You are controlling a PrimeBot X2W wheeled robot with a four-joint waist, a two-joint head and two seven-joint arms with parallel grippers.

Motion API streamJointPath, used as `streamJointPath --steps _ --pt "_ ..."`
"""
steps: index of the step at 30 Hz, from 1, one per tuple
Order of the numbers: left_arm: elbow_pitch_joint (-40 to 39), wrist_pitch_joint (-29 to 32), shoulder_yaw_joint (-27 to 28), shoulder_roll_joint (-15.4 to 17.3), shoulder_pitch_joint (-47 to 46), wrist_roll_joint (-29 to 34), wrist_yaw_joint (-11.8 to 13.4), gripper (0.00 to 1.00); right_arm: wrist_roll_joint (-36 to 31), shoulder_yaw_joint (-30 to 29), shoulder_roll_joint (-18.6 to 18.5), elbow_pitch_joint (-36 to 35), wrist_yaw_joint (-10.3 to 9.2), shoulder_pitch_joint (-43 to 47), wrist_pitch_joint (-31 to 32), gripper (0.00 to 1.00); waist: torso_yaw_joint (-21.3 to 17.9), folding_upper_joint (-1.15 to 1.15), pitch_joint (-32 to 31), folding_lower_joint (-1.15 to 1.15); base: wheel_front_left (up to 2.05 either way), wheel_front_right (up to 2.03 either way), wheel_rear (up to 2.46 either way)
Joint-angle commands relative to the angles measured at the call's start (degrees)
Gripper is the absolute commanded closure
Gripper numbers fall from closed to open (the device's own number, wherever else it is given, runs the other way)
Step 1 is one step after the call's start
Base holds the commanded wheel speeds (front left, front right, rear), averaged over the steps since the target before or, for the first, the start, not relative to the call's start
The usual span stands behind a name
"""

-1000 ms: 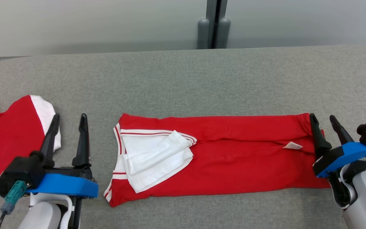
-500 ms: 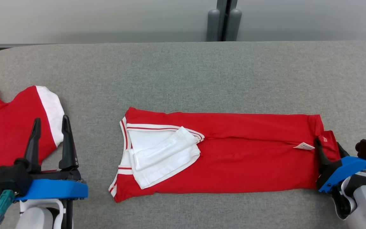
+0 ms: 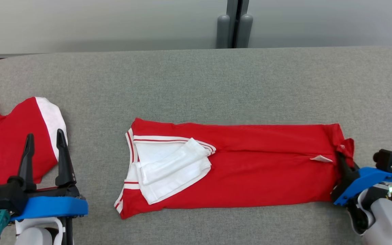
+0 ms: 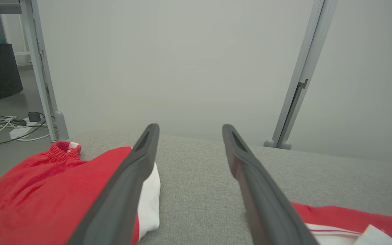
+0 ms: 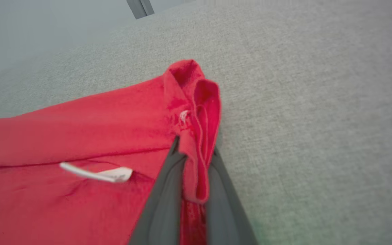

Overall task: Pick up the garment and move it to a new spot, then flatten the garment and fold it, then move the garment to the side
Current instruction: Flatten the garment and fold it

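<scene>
The garment (image 3: 250, 170), red with white trim and a white label (image 3: 321, 158), lies folded into a long strip across the grey table (image 3: 196, 85). My right gripper (image 3: 343, 157) is at its right end, shut on the bunched red hem. The right wrist view shows that hem (image 5: 199, 112) pinched between the two dark fingers of the right gripper (image 5: 196, 146), standing up in a fold. My left gripper (image 3: 44, 133) hangs open at the lower left, holding nothing. In the left wrist view the left gripper (image 4: 189, 126) points across the table, with the garment's collar end (image 4: 352, 217) at the lower right.
A second red and white piece of clothing (image 3: 5, 146) lies at the table's left end, partly under my left gripper; it also appears as red cloth (image 4: 46, 190) in the left wrist view. Grey posts (image 3: 233, 30) stand behind the far edge, before a pale wall.
My right gripper has dropped onto the garment's right end and shut, bunching the hem upward. My left gripper has drawn back toward the near left, still open.
</scene>
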Motion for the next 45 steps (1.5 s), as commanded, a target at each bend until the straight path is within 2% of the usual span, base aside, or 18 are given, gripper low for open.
streamJointPath --steps 1,10,15,26,29,35,40,45 --pt "0.2 -0.2 0.6 -0.3 0.6 0.6 -0.2 0.0 0.7 -0.3 -1.6 -0.1 0.0 0.4 -0.2 1.0 -0.2 0.0 -0.4 0.0 0.0 0.0 0.0" --pt "0.4 -0.3 3.7 -1.9 2.4 2.9 -1.0 0.0 3.1 -3.5 -9.8 -0.6 0.01 2.0 -0.6 1.0 -0.8 0.0 -1.9 0.0 0.0 0.0 0.0" --pt "0.4 -0.2 5.3 -2.2 3.7 4.4 -1.2 0.0 3.5 -4.4 -10.7 -2.5 0.01 2.5 -0.5 1.0 -1.1 0.0 -2.6 0.0 0.0 0.0 0.0" --pt "0.7 -0.2 6.9 -3.3 5.1 6.0 -1.5 0.0 3.1 -3.2 -5.1 -12.1 0.02 5.5 0.4 1.0 -0.7 0.0 -3.6 0.0 0.0 0.0 0.0" --pt "0.9 -0.3 7.0 -3.6 5.3 6.4 -1.6 0.0 2.6 -1.6 -1.4 -17.6 0.02 7.1 1.6 1.0 -0.4 0.0 -3.8 0.0 0.0 0.0 0.0" --pt "1.2 -0.3 6.8 -3.9 5.0 6.6 -1.8 0.0 0.7 2.1 4.4 -24.4 0.02 8.5 4.0 1.0 0.1 0.0 -4.0 0.0 0.0 0.0 0.0" --pt "1.7 -0.3 5.9 -4.1 4.2 6.9 -1.9 0.0 -0.8 5.8 7.9 -27.0 0.02 8.4 5.7 1.0 0.8 0.0 -4.0 0.0 0.0 0.0 0.0" --pt "1.8 -0.3 5.1 -4.3 3.6 7.0 -2.0 0.0 -0.8 10.6 9.7 -26.8 0.02 6.4 6.0 1.0 1.7 0.0 -3.6 0.0 0.0 0.0 0.0"
